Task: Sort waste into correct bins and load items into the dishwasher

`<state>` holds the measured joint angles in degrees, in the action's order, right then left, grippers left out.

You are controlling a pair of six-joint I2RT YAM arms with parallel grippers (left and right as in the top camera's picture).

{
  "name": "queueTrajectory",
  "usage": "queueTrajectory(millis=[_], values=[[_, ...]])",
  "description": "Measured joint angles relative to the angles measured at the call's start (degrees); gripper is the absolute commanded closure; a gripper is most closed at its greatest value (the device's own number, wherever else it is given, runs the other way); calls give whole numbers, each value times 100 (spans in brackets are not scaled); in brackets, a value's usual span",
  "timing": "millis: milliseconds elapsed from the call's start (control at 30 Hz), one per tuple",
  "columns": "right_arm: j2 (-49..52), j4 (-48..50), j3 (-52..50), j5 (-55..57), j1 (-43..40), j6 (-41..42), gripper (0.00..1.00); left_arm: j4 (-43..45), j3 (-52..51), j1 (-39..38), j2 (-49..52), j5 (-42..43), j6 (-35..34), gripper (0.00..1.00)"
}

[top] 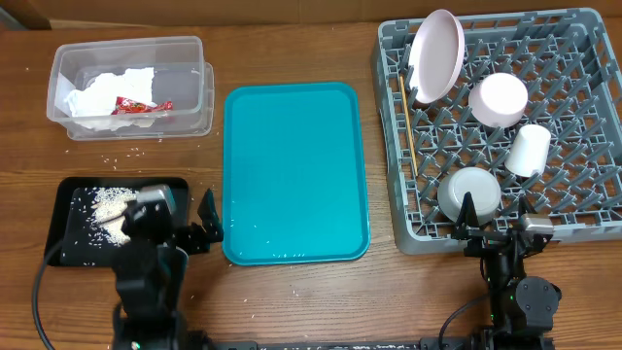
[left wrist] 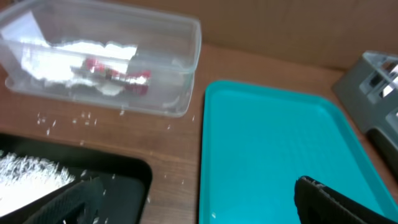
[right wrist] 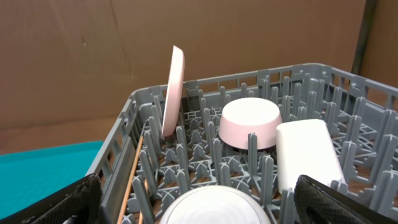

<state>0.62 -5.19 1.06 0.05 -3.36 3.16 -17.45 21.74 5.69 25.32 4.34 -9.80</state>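
Note:
The grey dish rack (top: pixel 573 126) holds the plate (top: pixel 434 55) on edge, the upturned smaller dish (top: pixel 499 99), the white cup (top: pixel 528 149) on its side, the upturned white bowl (top: pixel 469 192) and the chopsticks (top: pixel 407 122) along its left side. The clear tub (top: pixel 199 92) holds the napkin (top: pixel 107 94) and red wrapper (top: pixel 139 106). The black tray (top: pixel 73 228) holds rice (top: pixel 109 209). My left gripper (top: pixel 199 226) is open and empty between the black tray and the teal tray (top: pixel 294 170). My right gripper (top: pixel 494 222) is open and empty at the rack's front edge.
Loose rice grains (top: pixel 126 153) lie on the table between the tub and the black tray. In the right wrist view the rack (right wrist: pixel 205 143) fills the frame, with the plate (right wrist: pixel 173 90), dish (right wrist: pixel 250 121) and cup (right wrist: pixel 308 152) behind the bowl (right wrist: pixel 214 208).

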Motion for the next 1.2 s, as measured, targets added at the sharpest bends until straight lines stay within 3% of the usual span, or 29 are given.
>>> queueTrajectory(millis=[400, 1200], values=[[0, 0, 0, -2, 0, -2, 0, 1589, -1956, -289, -1757, 61, 103, 0], [0, 0, 0, -2, 0, 0, 0, 1307, -2118, -422, -2437, -354, 103, 0]])
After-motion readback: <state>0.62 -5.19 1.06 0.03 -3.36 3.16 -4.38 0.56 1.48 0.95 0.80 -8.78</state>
